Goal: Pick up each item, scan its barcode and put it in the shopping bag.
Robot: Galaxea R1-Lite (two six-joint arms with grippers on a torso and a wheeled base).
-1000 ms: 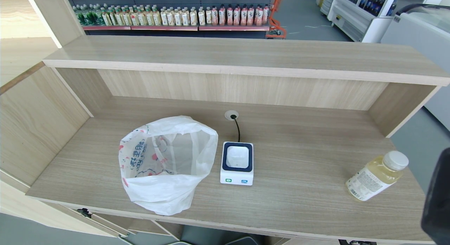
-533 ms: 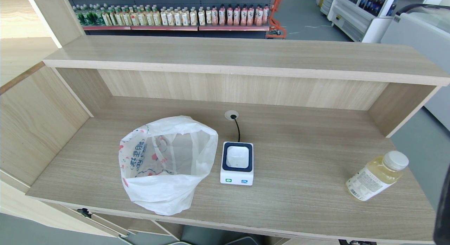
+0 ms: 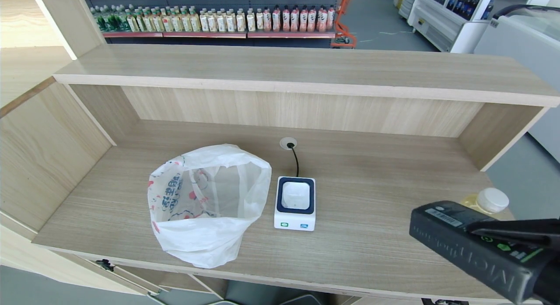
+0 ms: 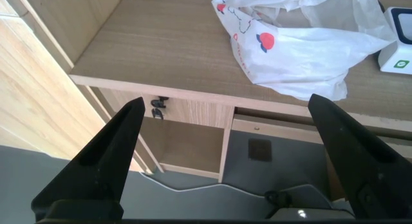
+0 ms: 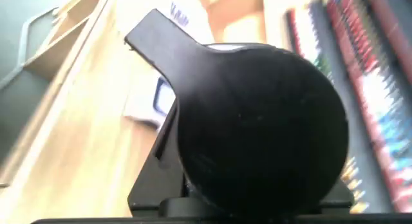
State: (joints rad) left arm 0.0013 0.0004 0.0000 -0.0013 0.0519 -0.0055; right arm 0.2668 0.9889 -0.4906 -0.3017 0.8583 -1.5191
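One bottle (image 3: 489, 201) of pale yellow drink is sitting at the right end of the counter (image 3: 376, 195), well apart from the scanner (image 3: 296, 203) and shopping bag (image 3: 205, 208), cap pointing far right, its body seemingly running back under the right arm (image 3: 477, 248), which is hanging directly over it, much the nearer. That arm's pincer is closed on a black object. The left gripper (image 4: 226, 105) is hanging spread and empty below the counter edge.

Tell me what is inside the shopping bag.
Through the open mouth of the shopping bag I see only its own plastic walls. Its folded front wall covers the bottom, so that part is unknown.
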